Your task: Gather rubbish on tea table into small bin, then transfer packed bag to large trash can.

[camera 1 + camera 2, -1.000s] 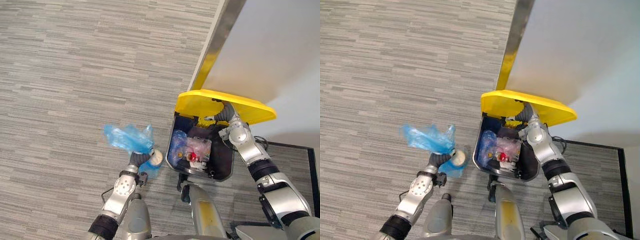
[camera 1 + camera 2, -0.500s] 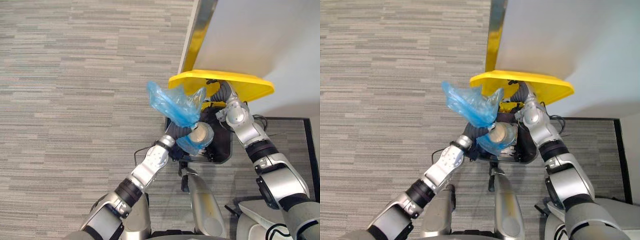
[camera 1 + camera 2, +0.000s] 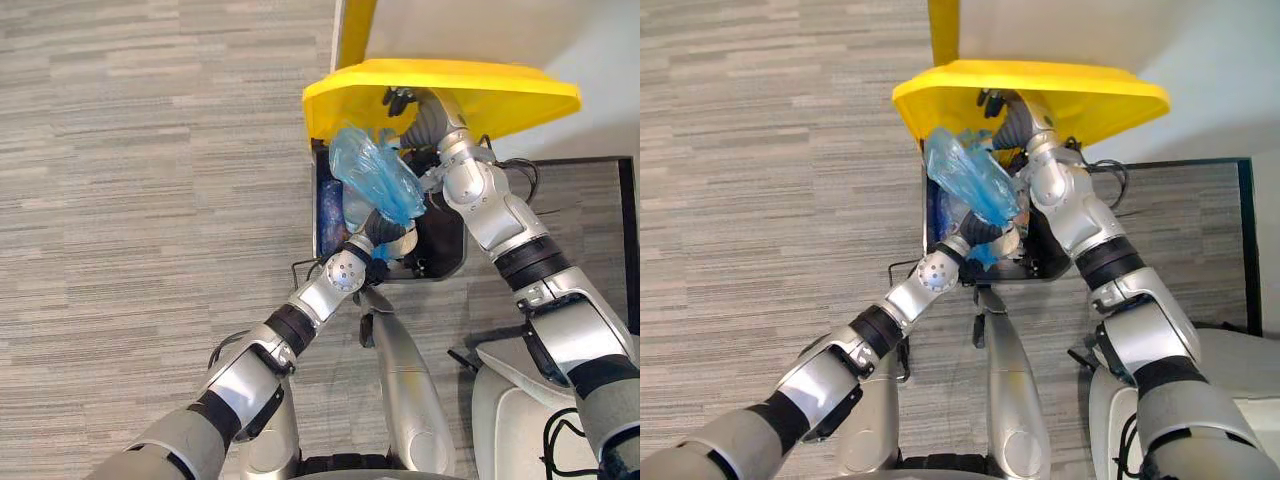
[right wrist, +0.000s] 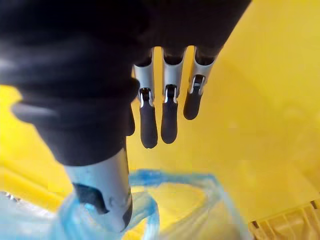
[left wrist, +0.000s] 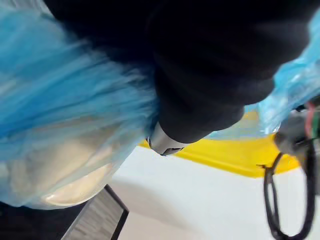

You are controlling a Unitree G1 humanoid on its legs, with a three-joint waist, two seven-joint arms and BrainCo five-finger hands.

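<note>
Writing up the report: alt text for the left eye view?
The left robot hand holds a blue plastic bag over an open black bin, while the right robot hand props its yellow lid up from underneath.

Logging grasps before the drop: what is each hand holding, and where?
The left hand grips the translucent blue plastic bag at its gathered neck. The right hand grips nothing; its straight fingers prop the yellow bin lid from underneath.
</note>
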